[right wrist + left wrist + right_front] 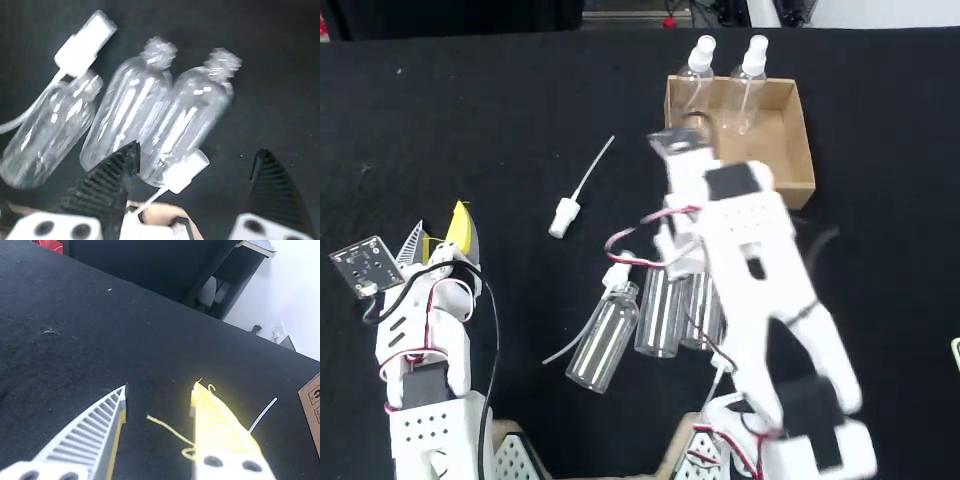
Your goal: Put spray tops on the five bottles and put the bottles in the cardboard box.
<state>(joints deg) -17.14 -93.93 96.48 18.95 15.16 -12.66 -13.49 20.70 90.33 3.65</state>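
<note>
Three clear bottles without tops lie side by side: left (pixel 605 338), middle (pixel 660 312), right (pixel 701 308). In the right wrist view they are left (pixel 50 132), middle (pixel 131 107) and right (pixel 192 115). A spray top (pixel 85 42) lies at the left bottle's neck. Another spray top (pixel 185 170) lies at the right bottle's base, between the black fingers of my open right gripper (pixel 197 150), which hovers above the bottles. A third spray top (pixel 565 215) lies alone on the table. The cardboard box (pixel 790 150) holds two capped bottles (pixel 698 75). My left gripper (pixel 438 232) (pixel 159 390) is open and empty.
The black table (pixel 470 120) is bare around the left gripper. The right arm (pixel 750 260) covers part of the bottles and the box's near side. The loose spray top's thin tube (pixel 262 415) and a box corner (pixel 312 405) lie to the right of the left gripper.
</note>
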